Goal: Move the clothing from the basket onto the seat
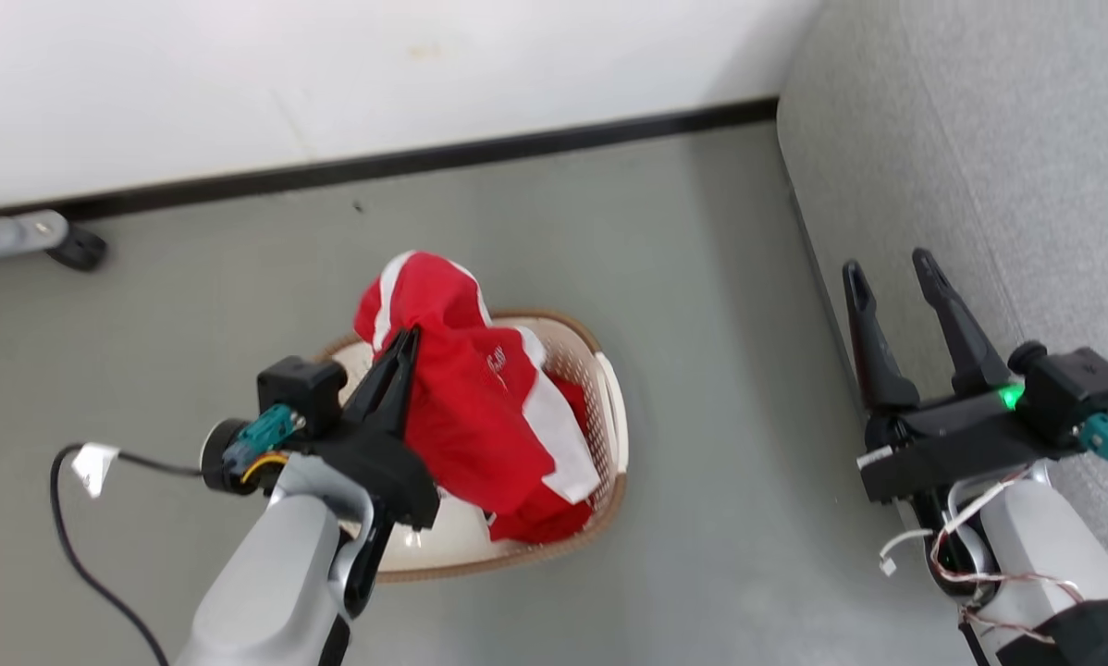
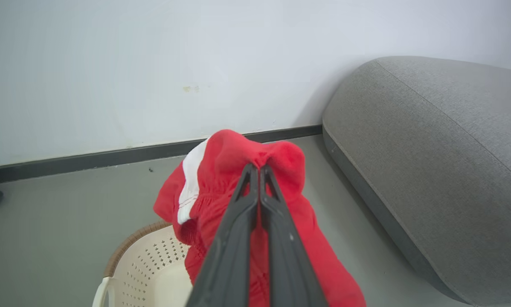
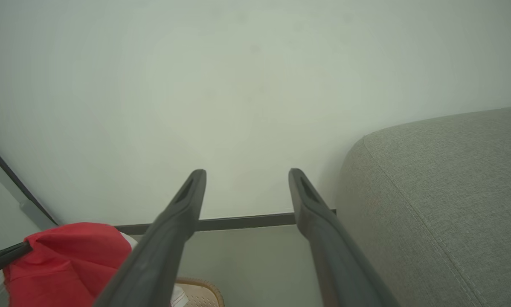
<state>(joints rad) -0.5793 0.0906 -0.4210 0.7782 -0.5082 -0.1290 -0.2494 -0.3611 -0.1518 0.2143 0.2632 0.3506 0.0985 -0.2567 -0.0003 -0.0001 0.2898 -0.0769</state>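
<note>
Above the basket (image 1: 580, 356), clothing (image 1: 480, 407) — rightward, the seat (image 1: 979, 139).

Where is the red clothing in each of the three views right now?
Head view: clothing centre-left, hanging over the basket, pinched by the left claw.
Left wrist view: clothing bottom centre, bunched at that claw's tips.
Right wrist view: clothing in the bottom-left corner.
Shared landmark: the dark baseboard along the wall.
</note>
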